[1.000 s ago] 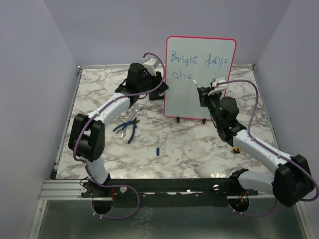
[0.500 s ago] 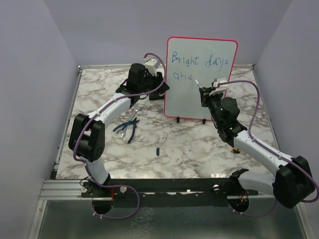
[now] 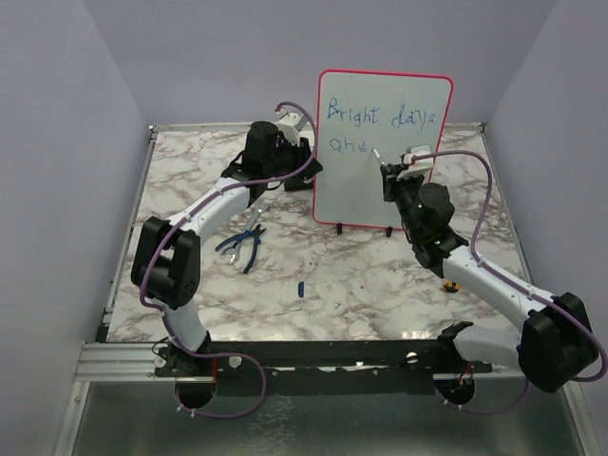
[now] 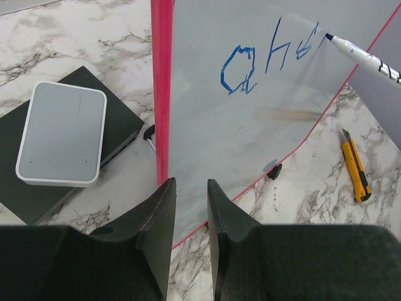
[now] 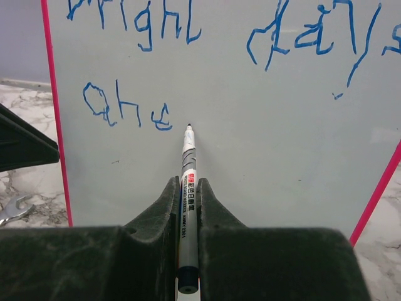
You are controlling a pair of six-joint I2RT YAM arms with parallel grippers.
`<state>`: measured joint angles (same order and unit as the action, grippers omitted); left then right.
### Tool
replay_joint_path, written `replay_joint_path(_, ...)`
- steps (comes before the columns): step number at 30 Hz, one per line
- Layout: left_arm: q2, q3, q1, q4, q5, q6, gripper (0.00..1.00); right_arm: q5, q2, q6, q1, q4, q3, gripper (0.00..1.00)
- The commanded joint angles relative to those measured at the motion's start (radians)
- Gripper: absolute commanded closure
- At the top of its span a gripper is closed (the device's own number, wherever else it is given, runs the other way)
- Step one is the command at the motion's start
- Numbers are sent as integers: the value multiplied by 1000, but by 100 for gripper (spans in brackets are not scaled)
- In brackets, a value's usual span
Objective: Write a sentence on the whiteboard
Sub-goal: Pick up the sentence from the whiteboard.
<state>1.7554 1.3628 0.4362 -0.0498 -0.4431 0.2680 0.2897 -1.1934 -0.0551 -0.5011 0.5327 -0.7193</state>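
Note:
The whiteboard (image 3: 399,185) stands upright at the back of the table, with a pink-red frame. On it the sentence (image 3: 380,115) reads "Bright days" in blue, with "ahe" (image 5: 125,113) below. My right gripper (image 3: 393,175) (image 5: 188,182) is shut on a marker (image 5: 188,163). The marker's tip sits at the board just right of the "e". My left gripper (image 3: 309,161) (image 4: 191,185) is at the board's left edge. Its fingers stand a narrow gap apart, and the board face (image 4: 250,144), its bottom edge and the marble table show through the gap.
An eraser block (image 4: 61,133) on a black base lies left of the board. Blue pliers (image 3: 242,249) and a small blue cap (image 3: 301,287) lie on the marble table. A yellow utility knife (image 4: 355,163) lies right of the board's feet.
The marker tip has shifted slightly right along the second line. The left gripper's fingers have narrowed a little.

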Motion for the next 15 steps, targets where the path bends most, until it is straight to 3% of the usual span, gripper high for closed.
replay_joint_path(1, -6, -9, 8, 5, 1, -15, 73, 34, -17, -25, 0, 33, -37, 99)
replay_joint_path(15, -7, -7, 9, 5, 1, -16, 73, -35, -43, -34, -1, 18, -54, 99)
